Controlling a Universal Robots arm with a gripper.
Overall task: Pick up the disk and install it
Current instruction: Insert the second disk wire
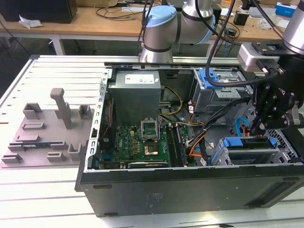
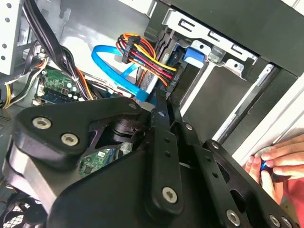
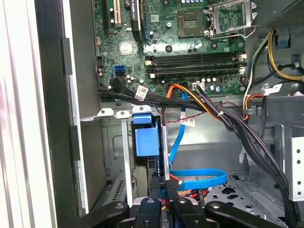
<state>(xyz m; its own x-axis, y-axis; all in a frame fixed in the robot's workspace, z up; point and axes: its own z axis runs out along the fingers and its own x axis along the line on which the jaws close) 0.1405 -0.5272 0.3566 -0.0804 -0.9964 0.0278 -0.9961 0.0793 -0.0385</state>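
Seemingly well along: the disk (image 1: pixel 249 142) already sits in its bay at four o'clock inside the computer case (image 1: pixel 190 190), the gripper (image 1: pixel 256 127) just above it; the fingers are nearly closed, though I cannot tell whether on something.

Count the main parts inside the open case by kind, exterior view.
power supply box: 1
motherboard: 1
drive cage with blue latch: 1
disk in blue bracket: 1
Total: 4
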